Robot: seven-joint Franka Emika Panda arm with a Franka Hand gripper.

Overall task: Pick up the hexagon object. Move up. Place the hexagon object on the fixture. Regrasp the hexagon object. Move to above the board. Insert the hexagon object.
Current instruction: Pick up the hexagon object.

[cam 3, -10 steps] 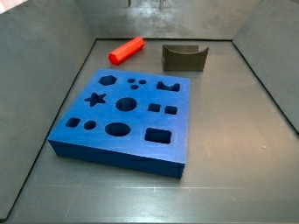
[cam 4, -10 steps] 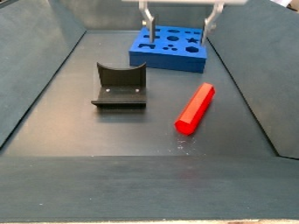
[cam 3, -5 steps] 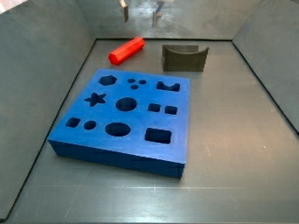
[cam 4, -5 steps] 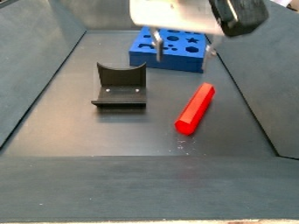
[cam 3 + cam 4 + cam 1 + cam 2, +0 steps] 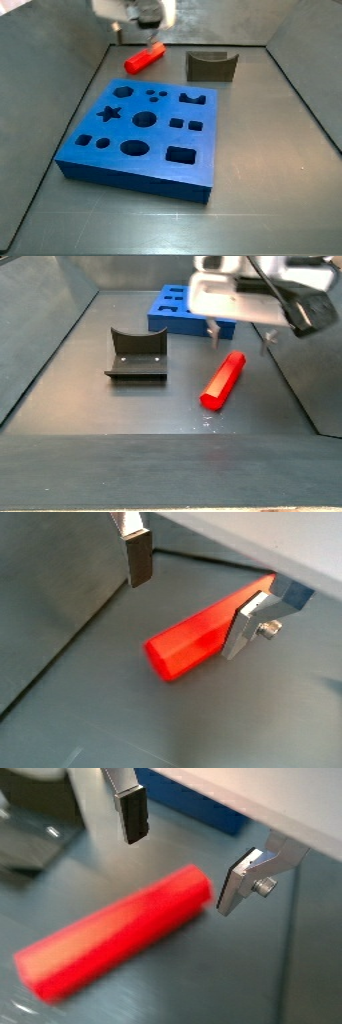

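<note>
The hexagon object [image 5: 225, 378] is a bright red bar lying on the dark floor, beside the fixture [image 5: 136, 354] and in front of the blue board [image 5: 171, 304]. In a side view it [image 5: 144, 57] lies behind the board [image 5: 144, 135], to the left of the fixture [image 5: 211, 66]. My gripper [image 5: 241, 340] hangs open a little above the bar's far end, with nothing between its fingers. In both wrist views the bar [image 5: 198, 644] [image 5: 114, 943] lies below the gripper [image 5: 191, 597] [image 5: 185, 853], one finger [image 5: 246, 628] close over its end.
Grey walls enclose the floor on all sides. In a wrist view the board's edge [image 5: 201, 813] and the fixture [image 5: 27, 840] show past the fingers. The gripper body hides part of the board in a side view.
The gripper has come down from the top edge and moved over the red bar's end. The bar, fixture and board have not moved.
</note>
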